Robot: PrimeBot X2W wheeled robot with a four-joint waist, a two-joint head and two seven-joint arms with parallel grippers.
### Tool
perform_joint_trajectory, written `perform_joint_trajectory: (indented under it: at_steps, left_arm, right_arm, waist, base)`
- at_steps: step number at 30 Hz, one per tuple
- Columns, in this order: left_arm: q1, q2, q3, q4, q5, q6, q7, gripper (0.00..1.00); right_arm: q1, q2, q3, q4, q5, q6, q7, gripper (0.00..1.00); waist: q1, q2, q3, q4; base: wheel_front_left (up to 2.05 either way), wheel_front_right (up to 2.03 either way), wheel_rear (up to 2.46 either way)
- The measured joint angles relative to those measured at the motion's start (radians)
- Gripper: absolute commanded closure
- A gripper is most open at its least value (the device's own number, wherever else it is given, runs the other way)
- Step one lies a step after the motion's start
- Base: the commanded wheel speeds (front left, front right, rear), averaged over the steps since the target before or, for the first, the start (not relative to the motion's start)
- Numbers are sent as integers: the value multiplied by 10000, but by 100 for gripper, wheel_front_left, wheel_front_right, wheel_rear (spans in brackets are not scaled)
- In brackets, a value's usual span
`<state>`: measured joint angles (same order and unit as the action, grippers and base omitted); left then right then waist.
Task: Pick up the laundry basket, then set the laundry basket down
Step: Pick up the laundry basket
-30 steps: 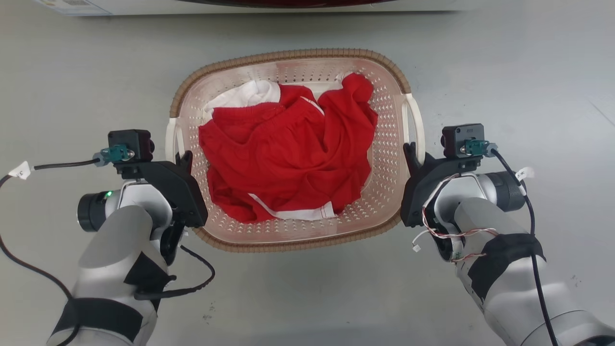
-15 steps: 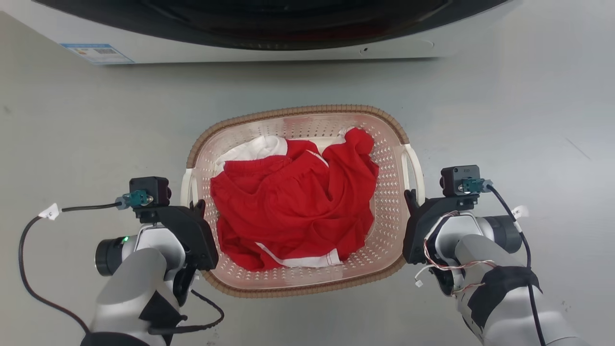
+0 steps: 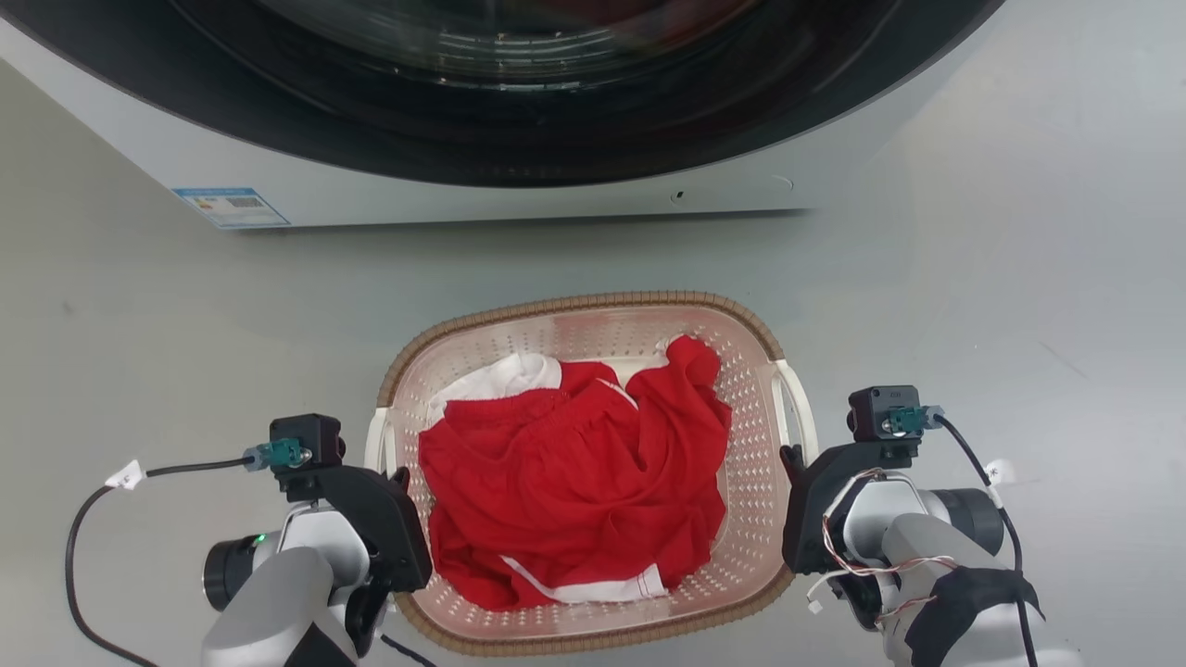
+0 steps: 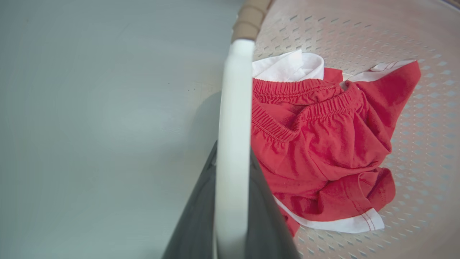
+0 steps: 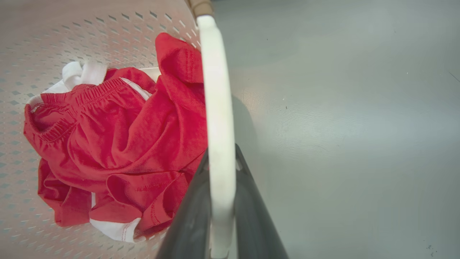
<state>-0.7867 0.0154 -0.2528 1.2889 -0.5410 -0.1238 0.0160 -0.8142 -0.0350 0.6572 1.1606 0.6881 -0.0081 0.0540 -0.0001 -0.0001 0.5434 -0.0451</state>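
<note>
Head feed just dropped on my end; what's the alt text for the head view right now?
The left gripper and right gripper each clamp a white side handle of the laundry basket, which holds red and white clothes. A washing machine stands beyond it on the grey floor.

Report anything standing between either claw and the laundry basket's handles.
Nothing visible does. The left claw is closed on the left white handle of the laundry basket, and the right claw on the right white handle.

Left hand (image 3: 399, 482), right hand (image 3: 790, 458), apparently clamped.
</note>
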Motion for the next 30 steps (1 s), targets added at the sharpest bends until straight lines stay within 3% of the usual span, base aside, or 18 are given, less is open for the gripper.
perform_joint_trajectory:
  at_steps: [30]
  left_arm:
    - [1949,-105,-12,67,-405,25,1778,100]
  right_arm:
    - [1567,92,602,727,709,541,1745,100]
  waist:
    - [1,0,-3208,-163]
  base:
    - [0,0,0]
